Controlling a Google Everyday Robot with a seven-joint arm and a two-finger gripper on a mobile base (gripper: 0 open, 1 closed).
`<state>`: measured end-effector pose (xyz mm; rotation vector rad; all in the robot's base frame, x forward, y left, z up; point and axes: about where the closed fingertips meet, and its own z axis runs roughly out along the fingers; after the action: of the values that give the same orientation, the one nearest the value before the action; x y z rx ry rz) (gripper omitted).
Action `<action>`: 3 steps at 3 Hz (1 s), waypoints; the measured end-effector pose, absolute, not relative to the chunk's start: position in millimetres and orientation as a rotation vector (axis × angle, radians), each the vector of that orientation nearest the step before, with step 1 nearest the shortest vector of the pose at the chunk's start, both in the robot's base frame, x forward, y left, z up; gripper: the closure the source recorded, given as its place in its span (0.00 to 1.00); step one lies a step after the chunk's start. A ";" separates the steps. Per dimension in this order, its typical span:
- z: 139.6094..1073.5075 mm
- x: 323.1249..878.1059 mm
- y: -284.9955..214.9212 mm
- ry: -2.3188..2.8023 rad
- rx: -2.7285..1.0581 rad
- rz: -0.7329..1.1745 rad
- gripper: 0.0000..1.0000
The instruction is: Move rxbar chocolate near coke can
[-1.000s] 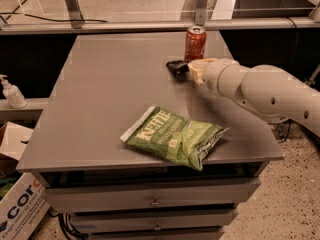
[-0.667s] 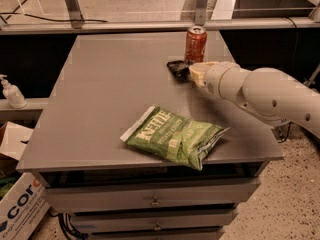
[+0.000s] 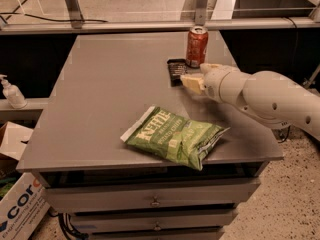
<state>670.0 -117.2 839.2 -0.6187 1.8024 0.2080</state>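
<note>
The rxbar chocolate [image 3: 176, 69], a small flat black bar, lies on the grey table [image 3: 110, 84] just left of the coke can [image 3: 196, 46]. The can is red with a silver top and stands upright near the table's far edge. My gripper [image 3: 194, 73] is on the end of a white arm coming in from the right. It hovers just right of the bar and in front of the can. Its cream fingers [image 3: 191, 82] are spread apart and hold nothing.
A green chip bag [image 3: 175, 136] lies near the table's front edge. Drawers sit under the tabletop. A metal rail runs behind the table. A white bottle [image 3: 11, 91] and a cardboard box [image 3: 17, 204] are at the left.
My gripper was over the bar's right end; it has opened wide, and most of the bar now lies uncovered beside the can.
</note>
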 end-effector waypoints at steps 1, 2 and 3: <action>837.2 668.6 -117.3 1.807 -0.618 0.207 0.00; 841.2 665.9 -121.5 1.802 -0.623 0.199 0.00; 857.3 662.9 -136.2 1.771 -0.621 0.188 0.00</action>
<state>662.9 -136.2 857.3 -0.6210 1.7709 0.1880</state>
